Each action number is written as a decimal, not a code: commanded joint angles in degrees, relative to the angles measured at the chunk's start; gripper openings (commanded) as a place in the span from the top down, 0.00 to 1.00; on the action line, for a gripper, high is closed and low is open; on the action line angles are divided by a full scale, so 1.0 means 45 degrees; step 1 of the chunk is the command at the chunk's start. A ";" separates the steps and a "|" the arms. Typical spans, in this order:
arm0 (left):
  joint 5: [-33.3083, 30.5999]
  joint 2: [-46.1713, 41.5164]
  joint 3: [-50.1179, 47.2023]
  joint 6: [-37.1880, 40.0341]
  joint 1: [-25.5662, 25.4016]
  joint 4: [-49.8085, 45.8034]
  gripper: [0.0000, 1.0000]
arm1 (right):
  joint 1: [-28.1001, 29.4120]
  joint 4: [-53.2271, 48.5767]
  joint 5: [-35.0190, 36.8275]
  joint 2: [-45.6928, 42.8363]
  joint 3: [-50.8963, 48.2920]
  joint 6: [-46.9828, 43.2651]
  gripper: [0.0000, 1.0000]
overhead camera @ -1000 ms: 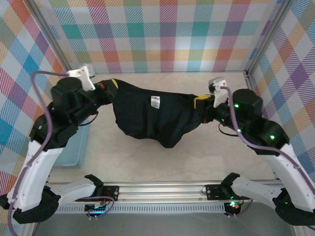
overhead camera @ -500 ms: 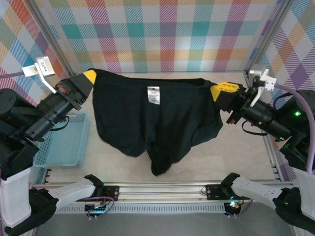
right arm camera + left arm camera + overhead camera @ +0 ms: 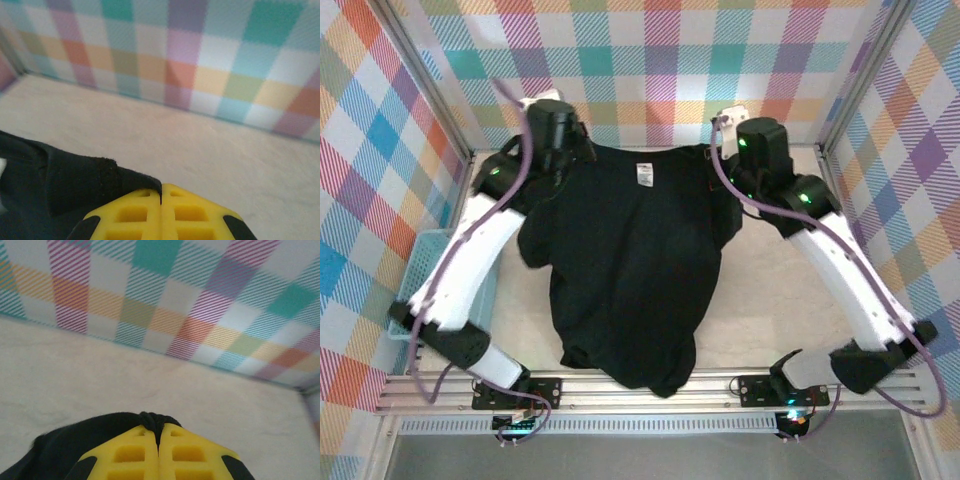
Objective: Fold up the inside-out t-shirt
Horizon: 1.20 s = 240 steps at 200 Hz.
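while left gripper (image 3: 159,434) and right gripper (image 3: 161,192) clamp shut on t-shirt (image 3: 630,270) shoulders, upper frame: lower together, even tension, lay flat on bench (image 3: 770,300).

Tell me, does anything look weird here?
The plain black fabric t-shirt looks odd: its small white label shows on the outside near the collar, and its bottom edge lies crumpled by the metal rail.

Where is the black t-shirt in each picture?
Top external: the t-shirt is in the middle, stretching from far to near.
Left wrist: the t-shirt is at the bottom, bunched in the shut left hand.
Right wrist: the t-shirt is at the bottom left, pinched by the shut right hand.
Shared landmark: the plaid back wall, behind the shirt in all three.
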 commanded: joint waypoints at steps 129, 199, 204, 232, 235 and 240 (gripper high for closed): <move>0.2941 1.2691 0.9603 0.0051 0.3635 0.0339 0.34 | -0.3175 -0.1760 -0.0568 1.3312 1.1246 0.1059 0.42; 0.3206 0.7360 0.2735 0.0480 0.3214 -0.1654 0.16 | -0.2246 -0.0001 -0.3110 0.6837 0.1233 0.2834 0.27; 0.3371 0.6642 0.1400 0.0391 0.3108 -0.1133 0.15 | -0.2086 0.0286 -0.3442 0.6404 0.0484 0.2992 0.26; 0.4651 0.3896 -0.4076 -0.0209 0.2436 0.1656 0.15 | -0.1225 0.0737 -0.4259 0.5010 -0.2801 0.4064 0.25; 0.4705 0.3754 -0.4424 -0.0240 0.2339 0.1835 0.15 | -0.1166 0.0768 -0.4273 0.4958 -0.3042 0.4148 0.25; 0.4733 0.3575 -0.4929 -0.0234 0.2168 0.2083 0.15 | -0.1083 0.0819 -0.4295 0.4892 -0.3385 0.4323 0.25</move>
